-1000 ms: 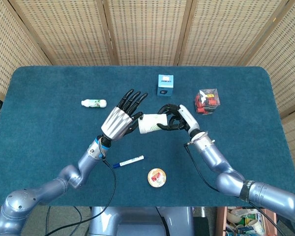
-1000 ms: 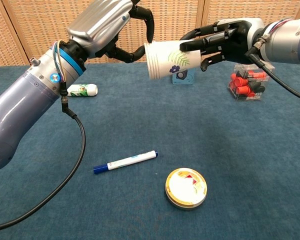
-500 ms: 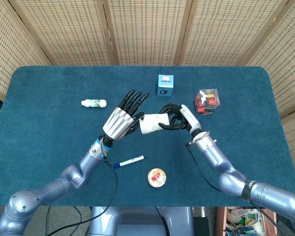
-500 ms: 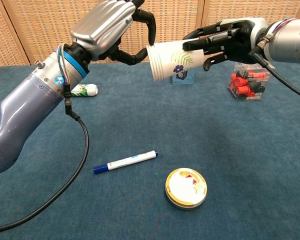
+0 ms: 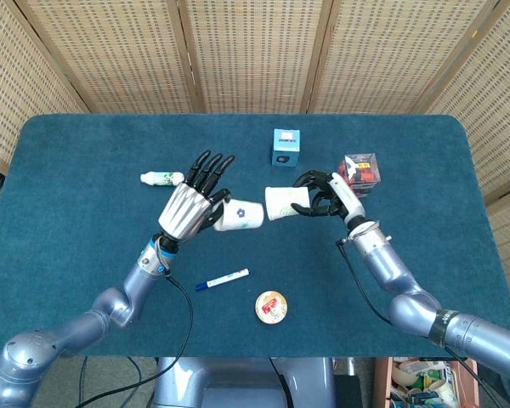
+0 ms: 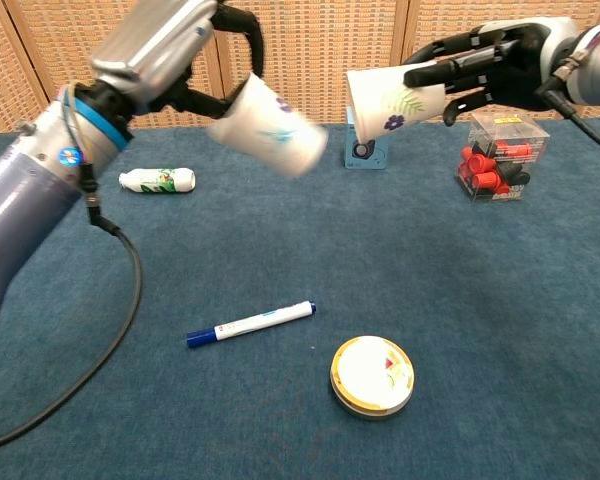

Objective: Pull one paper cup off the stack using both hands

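No text, brand name or number can be read in either view. The paper cups (image 6: 385, 100) show only printed leaf and flower shapes. The small white bottle (image 6: 157, 180) near the table's left edge carries a green label too small to read, and the round tin's (image 6: 372, 375) lid is blurred.

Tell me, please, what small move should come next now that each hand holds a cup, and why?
Probably lower the left hand and set its separated cup upright on the table: a clear gap shows between it and the cup in the right hand, so the pull looks finished.
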Robot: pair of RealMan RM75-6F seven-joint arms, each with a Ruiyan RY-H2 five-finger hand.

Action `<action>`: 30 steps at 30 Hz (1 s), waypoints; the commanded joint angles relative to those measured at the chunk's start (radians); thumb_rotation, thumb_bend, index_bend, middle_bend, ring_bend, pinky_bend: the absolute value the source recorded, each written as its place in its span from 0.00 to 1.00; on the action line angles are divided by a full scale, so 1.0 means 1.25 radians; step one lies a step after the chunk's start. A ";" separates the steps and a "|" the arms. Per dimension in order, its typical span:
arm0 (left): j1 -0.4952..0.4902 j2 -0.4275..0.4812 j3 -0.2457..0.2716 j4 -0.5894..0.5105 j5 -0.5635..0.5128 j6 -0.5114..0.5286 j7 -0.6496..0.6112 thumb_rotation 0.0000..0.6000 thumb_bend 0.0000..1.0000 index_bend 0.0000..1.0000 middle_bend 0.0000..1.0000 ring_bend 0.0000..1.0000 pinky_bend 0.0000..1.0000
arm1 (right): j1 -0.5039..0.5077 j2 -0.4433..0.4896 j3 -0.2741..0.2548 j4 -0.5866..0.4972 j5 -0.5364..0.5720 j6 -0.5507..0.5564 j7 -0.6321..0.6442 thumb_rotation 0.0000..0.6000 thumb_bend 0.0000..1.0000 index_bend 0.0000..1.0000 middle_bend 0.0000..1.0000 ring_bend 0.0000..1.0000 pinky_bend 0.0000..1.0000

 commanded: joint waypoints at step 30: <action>0.138 0.391 0.222 -0.113 0.039 -0.269 -0.076 1.00 0.57 0.66 0.00 0.00 0.00 | -0.051 -0.032 -0.253 0.167 -0.290 0.255 -0.460 1.00 0.60 0.52 0.56 0.44 0.67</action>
